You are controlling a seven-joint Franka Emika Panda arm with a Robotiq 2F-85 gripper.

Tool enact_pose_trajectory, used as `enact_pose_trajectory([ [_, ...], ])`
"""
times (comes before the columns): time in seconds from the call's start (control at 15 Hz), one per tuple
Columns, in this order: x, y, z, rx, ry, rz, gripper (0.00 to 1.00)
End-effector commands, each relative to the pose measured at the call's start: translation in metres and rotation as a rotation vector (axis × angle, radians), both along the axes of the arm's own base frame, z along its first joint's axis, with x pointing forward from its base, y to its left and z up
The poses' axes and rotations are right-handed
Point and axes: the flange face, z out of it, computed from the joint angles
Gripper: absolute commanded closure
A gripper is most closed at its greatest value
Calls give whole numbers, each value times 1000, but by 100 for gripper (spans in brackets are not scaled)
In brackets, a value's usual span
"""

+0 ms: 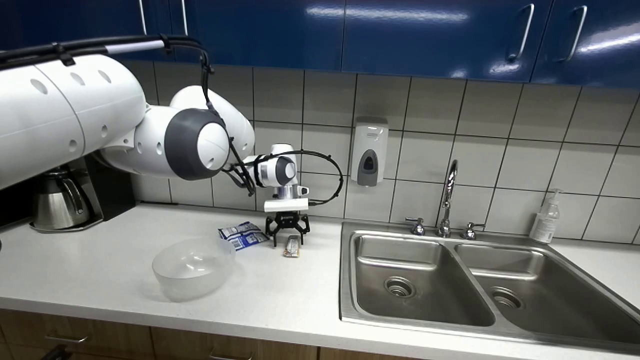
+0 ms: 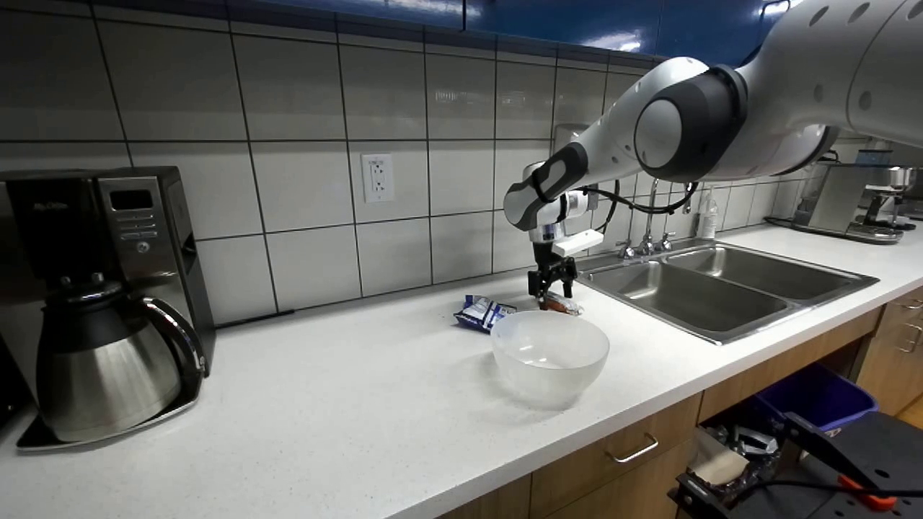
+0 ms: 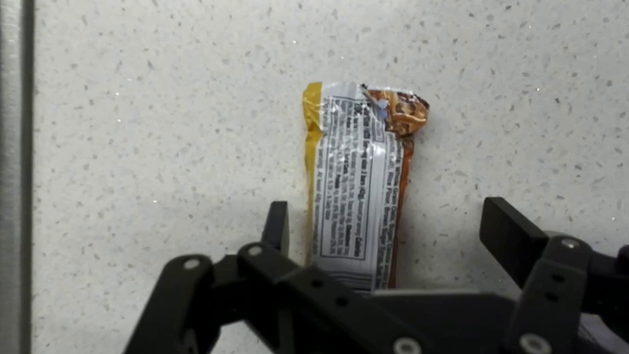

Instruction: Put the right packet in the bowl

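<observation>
The right packet [image 1: 292, 247] is a small silvery-grey packet lying flat on the counter. In an exterior view it is partly hidden behind the gripper [image 2: 554, 298]. In the wrist view the right packet [image 3: 358, 191] has a yellow left edge and an orange-brown right edge; its near end is hidden by the gripper. My gripper [image 3: 385, 216] is open and empty, with one finger on each side of the packet. The packet lies closer to the left finger, with a wider gap on the right. The translucent bowl [image 1: 192, 286] stands upright and appears empty; the bowl [image 2: 548, 382] also shows in an exterior view.
A larger blue-and-white packet [image 1: 243, 235] lies between the bowl and the gripper, near the wall. The steel double sink [image 1: 347, 280] is beside the packet; its edge shows at left in the wrist view [image 3: 17, 177]. A coffee maker [image 2: 144, 238] stands on the counter.
</observation>
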Motion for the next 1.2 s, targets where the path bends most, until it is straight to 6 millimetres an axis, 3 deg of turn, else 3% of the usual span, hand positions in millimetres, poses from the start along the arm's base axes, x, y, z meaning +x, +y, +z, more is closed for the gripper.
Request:
enact_pose_trajectory([
  [0.0, 4, -8, 8, 38, 4, 4, 19],
  [0.53, 5, -23, 17, 60, -14, -10, 81],
  [0.8, 1, -36, 18, 63, -12, -49, 84],
  [1.13, 3, -49, 60, 76, -43, -103, 84],
])
